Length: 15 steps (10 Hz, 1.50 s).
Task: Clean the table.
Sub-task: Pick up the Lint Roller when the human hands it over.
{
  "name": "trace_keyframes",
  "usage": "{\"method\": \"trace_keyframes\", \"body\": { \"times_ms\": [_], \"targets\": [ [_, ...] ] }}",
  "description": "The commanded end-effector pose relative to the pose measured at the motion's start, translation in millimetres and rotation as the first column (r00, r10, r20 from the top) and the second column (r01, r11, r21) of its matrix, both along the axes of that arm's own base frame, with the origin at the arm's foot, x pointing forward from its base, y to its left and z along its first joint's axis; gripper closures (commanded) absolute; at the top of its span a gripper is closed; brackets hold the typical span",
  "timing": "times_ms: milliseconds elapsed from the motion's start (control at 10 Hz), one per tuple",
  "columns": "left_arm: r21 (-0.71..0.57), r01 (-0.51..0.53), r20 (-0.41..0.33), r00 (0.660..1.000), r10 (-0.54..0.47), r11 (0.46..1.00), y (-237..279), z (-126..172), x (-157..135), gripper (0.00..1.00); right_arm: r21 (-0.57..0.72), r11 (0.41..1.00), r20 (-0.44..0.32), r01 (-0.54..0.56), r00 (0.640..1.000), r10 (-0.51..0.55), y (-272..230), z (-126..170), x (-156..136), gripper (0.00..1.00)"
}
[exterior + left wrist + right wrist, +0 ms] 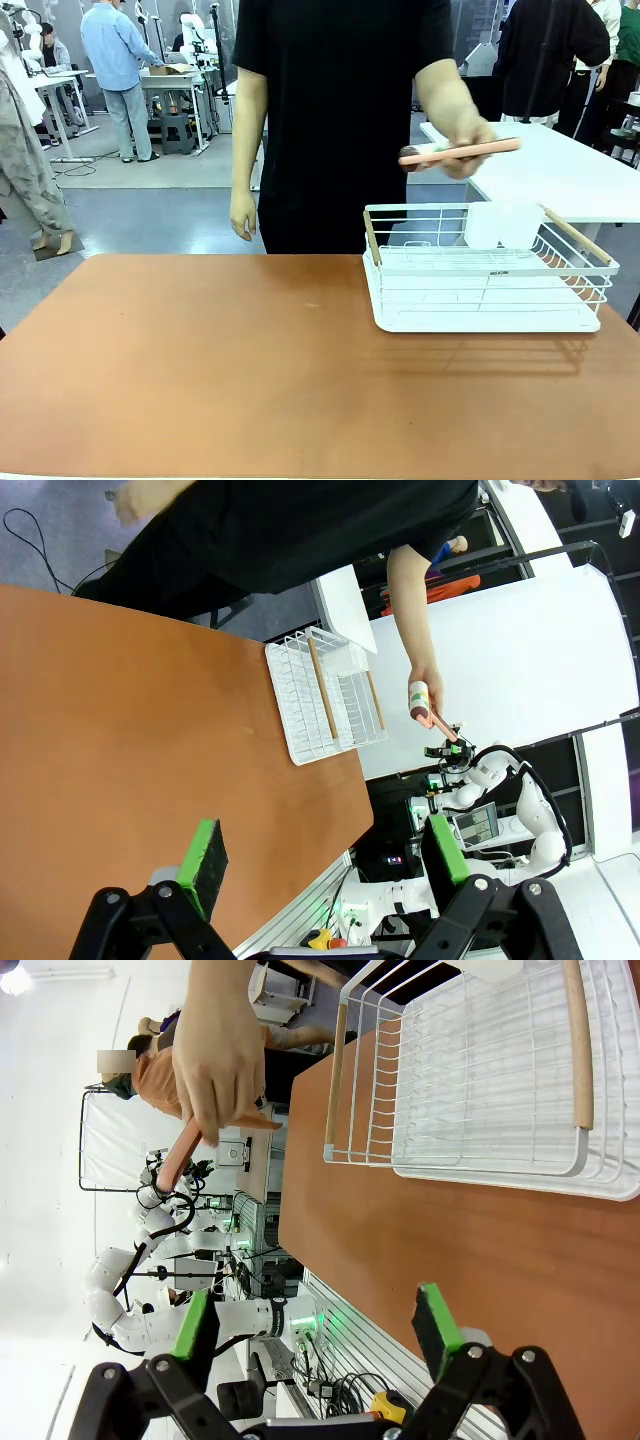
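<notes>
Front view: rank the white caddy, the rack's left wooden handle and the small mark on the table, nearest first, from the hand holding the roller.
1. White caddy, at the dish rack's far side, just below the hand holding the pink-handled roller.
2. Left wooden handle, on the rack's left end.
3. Small mark, on the bare table left of the rack.

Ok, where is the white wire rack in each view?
Front view: rack right of centre on the table.
Left wrist view: rack upper middle, near the table's edge.
Right wrist view: rack upper right, cut off.
Shared landmark: the person's hand holding a pink-handled tool.
</notes>
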<state>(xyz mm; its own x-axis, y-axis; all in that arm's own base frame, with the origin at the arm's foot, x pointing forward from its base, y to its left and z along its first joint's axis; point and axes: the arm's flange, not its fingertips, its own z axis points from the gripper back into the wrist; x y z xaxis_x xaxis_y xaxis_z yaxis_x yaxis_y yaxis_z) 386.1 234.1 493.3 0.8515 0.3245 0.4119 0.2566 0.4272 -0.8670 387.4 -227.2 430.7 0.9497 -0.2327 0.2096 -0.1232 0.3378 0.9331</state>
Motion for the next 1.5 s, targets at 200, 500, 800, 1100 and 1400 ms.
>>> {"method": "trace_keyframes", "body": {
  "times_ms": [200,500,800,1100,1400],
  "targets": [
    [-0.016,0.005,0.012,1.0,-0.005,1.0,1,2,-1,0.0,0.005,1.0,0.0,0.0,1.0,0.0,0,2,0,0.0],
    [-0.016,0.005,0.012,1.0,-0.005,1.0,1,2,-1,0.0,0.005,1.0,0.0,0.0,1.0,0.0,0,2,0,0.0],
    [-0.016,0.005,0.012,1.0,-0.005,1.0,1,2,-1,0.0,0.042,0.978,-0.114,0.204,0.973,-0.199,15,39,-26,0.0],
    [-0.016,0.005,0.012,1.0,-0.005,1.0,1,2,-1,0.0,-0.009,0.922,-0.383,0.386,0.851,-0.36,90,119,-43,0.0],
    [-0.016,0.005,0.012,1.0,-0.005,1.0,1,2,-1,0.0,-0.148,0.91,-0.409,0.386,0.815,-0.412,156,123,-32,0.0]
  ]
}}
